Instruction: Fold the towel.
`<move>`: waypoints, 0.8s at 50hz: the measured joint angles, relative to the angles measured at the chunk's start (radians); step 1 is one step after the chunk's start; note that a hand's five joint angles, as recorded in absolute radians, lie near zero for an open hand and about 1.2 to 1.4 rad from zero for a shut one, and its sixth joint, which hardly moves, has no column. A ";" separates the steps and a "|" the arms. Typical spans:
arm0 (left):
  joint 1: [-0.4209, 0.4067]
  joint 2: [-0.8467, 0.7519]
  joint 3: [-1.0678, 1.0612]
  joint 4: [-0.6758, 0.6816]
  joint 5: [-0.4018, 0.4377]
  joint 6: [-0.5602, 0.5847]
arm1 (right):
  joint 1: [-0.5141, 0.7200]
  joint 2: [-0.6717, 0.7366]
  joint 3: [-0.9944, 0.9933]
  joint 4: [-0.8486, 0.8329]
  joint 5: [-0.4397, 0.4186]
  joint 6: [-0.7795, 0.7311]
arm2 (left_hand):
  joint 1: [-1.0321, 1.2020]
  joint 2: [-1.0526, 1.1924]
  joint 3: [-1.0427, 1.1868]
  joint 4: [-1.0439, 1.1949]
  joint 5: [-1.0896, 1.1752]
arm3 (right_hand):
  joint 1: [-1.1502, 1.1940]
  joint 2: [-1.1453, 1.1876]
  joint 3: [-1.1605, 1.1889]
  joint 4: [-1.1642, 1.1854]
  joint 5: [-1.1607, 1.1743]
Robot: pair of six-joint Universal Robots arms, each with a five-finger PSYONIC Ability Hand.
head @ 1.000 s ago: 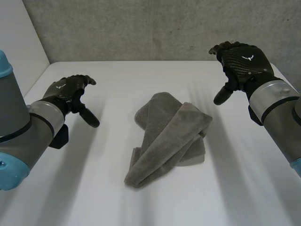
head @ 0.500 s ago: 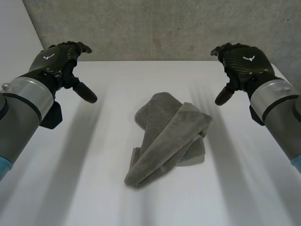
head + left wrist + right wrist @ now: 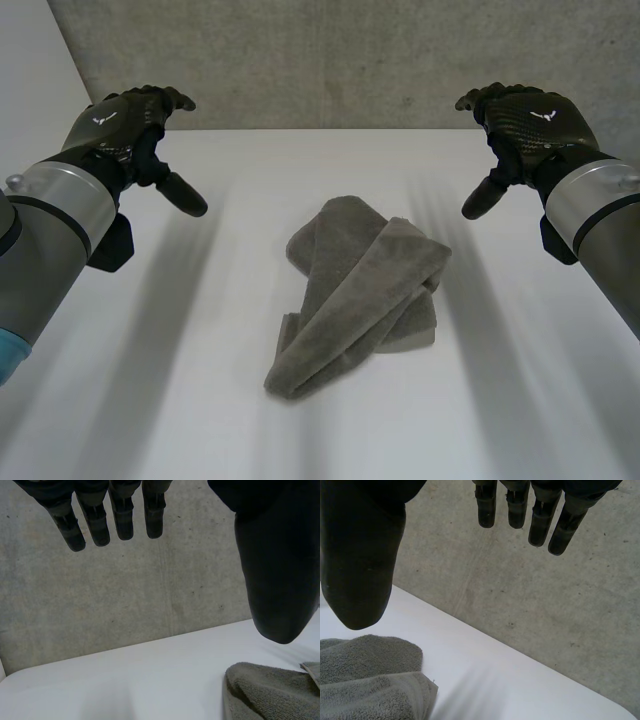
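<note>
Towel [image 3: 360, 295] lay mid-tabletop [image 3: 200, 400] in a rough, skewed multi-layer heap, left robot hand [image 3: 125, 135] and right robot hand [image 3: 525, 125] both spread, empty, raised well clear either side; folding looked not yet begun, spreading-out still left.

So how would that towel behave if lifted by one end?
Probably floppy: the towel lies in soft, uneven folds, so a lifted end would likely drape and unfold. Its thick pile suggests it would bunch rather than slide on the table.
</note>
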 measured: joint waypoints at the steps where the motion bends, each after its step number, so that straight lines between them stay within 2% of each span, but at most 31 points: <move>1: 0.000 0.000 0.000 0.000 0.000 0.000 | 0.000 0.000 0.000 0.000 0.000 0.000 | 0.000 0.000 0.000 0.000 0.000 | 0.000 0.000 0.000 0.000 0.000; 12: -0.003 -0.005 -0.018 0.003 0.012 0.003 | -0.006 -0.002 0.003 -0.005 -0.027 -0.007 | 0.000 0.000 0.000 0.000 0.000 | 0.000 0.000 0.000 0.000 0.000; 15: -0.006 -0.008 -0.038 0.003 0.015 0.003 | -0.007 0.001 0.000 -0.008 -0.077 -0.017 | 0.000 0.000 0.000 0.000 0.000 | 0.000 0.000 0.000 0.000 0.000; 21: -0.025 -0.026 -0.113 0.006 0.029 0.000 | -0.023 0.042 -0.014 -0.011 -0.263 -0.080 | 0.000 0.000 0.000 0.000 0.000 | 0.000 0.000 0.000 0.000 0.000; 25: -0.060 -0.071 -0.169 0.006 0.057 0.000 | -0.039 0.127 -0.041 -0.012 -0.381 -0.144 | 0.000 0.000 0.000 0.000 0.000 | 0.000 0.000 0.000 0.000 0.000; 28: -0.091 -0.109 -0.195 0.005 0.070 0.000 | -0.044 0.207 -0.075 -0.015 -0.423 -0.185 | 0.000 0.000 0.000 0.000 0.000 | 0.000 0.000 0.000 0.000 0.000; 40: -0.191 -0.303 -0.212 0.009 0.072 0.001 | -0.019 0.506 -0.238 -0.039 -0.427 -0.336 | 0.000 0.000 0.000 0.000 0.000 | 0.011 0.004 0.000 0.000 0.006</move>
